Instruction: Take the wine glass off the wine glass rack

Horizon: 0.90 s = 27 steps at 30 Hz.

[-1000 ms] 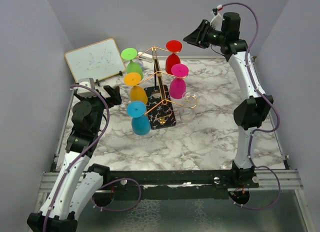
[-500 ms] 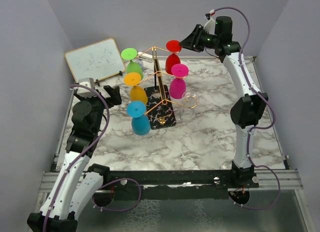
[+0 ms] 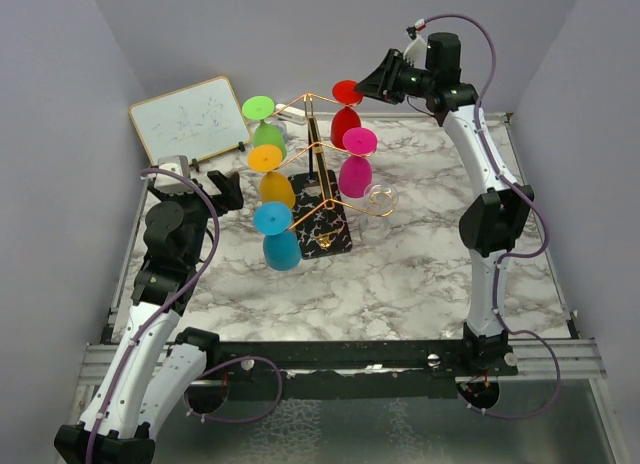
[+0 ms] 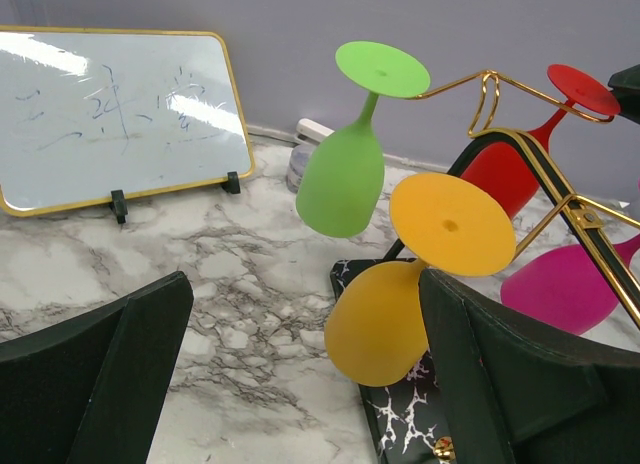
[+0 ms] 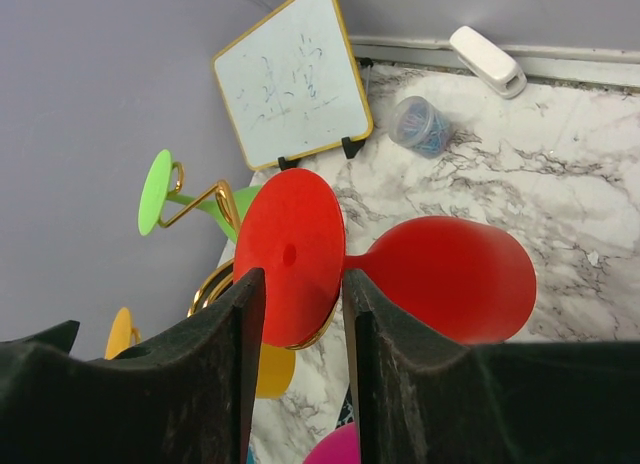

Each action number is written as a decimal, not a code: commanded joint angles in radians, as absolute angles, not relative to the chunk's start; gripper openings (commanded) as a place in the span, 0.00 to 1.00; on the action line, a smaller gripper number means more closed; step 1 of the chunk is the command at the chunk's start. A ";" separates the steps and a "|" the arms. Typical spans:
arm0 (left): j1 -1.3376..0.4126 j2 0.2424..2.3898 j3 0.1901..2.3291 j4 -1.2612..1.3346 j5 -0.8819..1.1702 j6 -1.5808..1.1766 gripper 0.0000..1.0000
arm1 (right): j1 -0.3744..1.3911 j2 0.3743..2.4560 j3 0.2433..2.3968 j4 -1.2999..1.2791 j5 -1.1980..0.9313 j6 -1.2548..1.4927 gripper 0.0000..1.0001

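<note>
Overhead view of a marble counter [image 3: 420, 274]. The wine glass rack [image 3: 335, 234] stands just left of centre frame, a gold wire tree on a black veined base. Coloured glasses hang upside down from its curled arms, feet on top so the stems slot into the wire. A green wine glass [image 4: 342, 179] and an orange wine glass [image 4: 385, 319] hang on the left side, with a blue wine glass [image 3: 282, 246] lowest. A magenta wine glass [image 3: 355, 174] hangs on the right.

Your target looks to be the red wine glass [image 5: 440, 274], on the topmost arm at upper centre. The right gripper [image 3: 362, 87] reaches in from the upper right, level with that glass's round foot [image 5: 290, 249]. In the wrist view its jaws stand partly apart with the foot framed in the gap. Nothing looks clamped yet, though you cannot tell whether a pad touches the rim. That high, sideways approach probably suits sliding the stem out along the wire — lifting straight up would likely catch the bowl.

The left gripper [image 4: 305, 284] hangs at centre left, jaws spread fully and empty, facing the rack and close to it. It is likely parked there. A small whiteboard [image 3: 190, 119] leans at upper left.
</note>
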State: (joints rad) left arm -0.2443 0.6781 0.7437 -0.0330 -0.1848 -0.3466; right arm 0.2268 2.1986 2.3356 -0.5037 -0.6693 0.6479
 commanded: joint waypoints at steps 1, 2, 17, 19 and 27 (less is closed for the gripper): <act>-0.244 0.678 0.736 -0.032 -0.184 -0.351 0.99 | 0.238 2.203 2.358 -0.467 -0.653 0.632 0.36; -0.243 0.677 0.736 -0.030 -0.184 -0.351 0.99 | 0.238 2.204 2.359 -0.466 -0.652 0.632 0.36; -0.244 0.680 0.736 -0.030 -0.183 -0.352 0.99 | 0.239 2.190 2.346 -0.422 -0.653 0.641 0.35; -0.244 0.681 0.736 -0.029 -0.181 -0.352 0.99 | 0.241 2.185 2.340 -0.409 -0.661 0.648 0.35; -0.244 0.679 0.735 -0.029 -0.176 -0.352 0.99 | 0.254 2.181 2.338 -0.396 -0.667 0.653 0.35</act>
State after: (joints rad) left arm -0.2443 0.6830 0.7437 -0.0334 -0.1841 -0.3466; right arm 0.2386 2.1986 2.3356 -0.4397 -0.6613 0.6498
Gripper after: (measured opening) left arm 0.992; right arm 0.350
